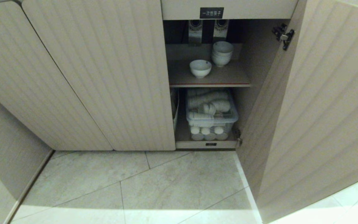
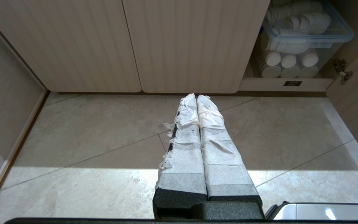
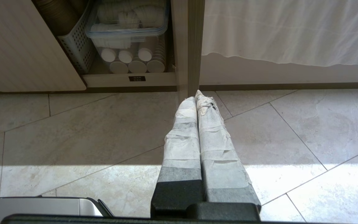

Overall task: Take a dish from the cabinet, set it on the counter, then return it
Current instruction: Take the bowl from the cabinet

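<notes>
While both arms hung low over the pale tiled floor (image 1: 179,186), the small round white ceramic bowl (image 1: 200,68) stood alone, upright, on the brown upper shelf (image 1: 228,77) of the beige ribbed cabinet (image 1: 104,77), behind its open door (image 1: 322,109). A stack of similar white bowls (image 1: 222,53) stood just behind it. The left claw (image 2: 196,97) and right claw (image 3: 196,95), both pressed together and empty, pointed at the cabinet's base, so the bowl lay above and ahead. Judged by the opening's position, the right claw was nearer.
</notes>
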Robot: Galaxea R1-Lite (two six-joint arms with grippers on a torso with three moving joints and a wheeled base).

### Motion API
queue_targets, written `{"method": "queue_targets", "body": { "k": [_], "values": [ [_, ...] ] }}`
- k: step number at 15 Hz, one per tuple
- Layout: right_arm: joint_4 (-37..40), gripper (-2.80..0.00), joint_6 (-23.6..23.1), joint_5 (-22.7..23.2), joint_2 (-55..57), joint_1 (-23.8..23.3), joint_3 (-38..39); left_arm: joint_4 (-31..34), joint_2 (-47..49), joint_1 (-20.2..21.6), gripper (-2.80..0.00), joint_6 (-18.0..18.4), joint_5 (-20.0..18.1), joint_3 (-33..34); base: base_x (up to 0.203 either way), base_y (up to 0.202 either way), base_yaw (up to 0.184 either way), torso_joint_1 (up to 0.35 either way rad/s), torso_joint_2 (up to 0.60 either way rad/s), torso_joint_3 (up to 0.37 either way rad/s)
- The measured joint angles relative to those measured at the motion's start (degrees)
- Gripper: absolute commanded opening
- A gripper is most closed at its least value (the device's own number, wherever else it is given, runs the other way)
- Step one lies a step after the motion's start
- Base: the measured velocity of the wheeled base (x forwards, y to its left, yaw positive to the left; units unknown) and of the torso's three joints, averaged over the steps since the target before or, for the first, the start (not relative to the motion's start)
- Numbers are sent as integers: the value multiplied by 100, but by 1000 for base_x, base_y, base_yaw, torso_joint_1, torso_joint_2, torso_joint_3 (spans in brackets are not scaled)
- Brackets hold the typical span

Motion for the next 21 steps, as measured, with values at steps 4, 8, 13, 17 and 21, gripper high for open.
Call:
{"method": "queue_targets", "body": {
  "k": [4, 8, 13, 17, 21],
  "values": [
    [0, -280, 0, 0, 0, 0, 0, 0, 0, 0, -280, 0, 2, 0, 0, 0, 0, 0, 0, 0],
    [0, -280, 2, 0, 0, 0, -1, 0, 0, 0, -280, 0, 0, 0, 0, 0, 0, 0, 0, 0],
    [2, -280, 2, 2, 0, 0, 0, -5, 0, 0, -280, 0, 2, 0, 0, 0, 0, 0, 0, 0],
    [-5, -280, 2, 0, 0, -5, -2, -3, 0, 0, -280, -8, 2, 0, 0, 99, 0, 1, 3, 4],
    [0, -280, 0, 0, 0, 0, 0, -5, 0, 0, -280, -9, 2, 0, 0, 196, -2, 3, 4, 4]
  ]
}}
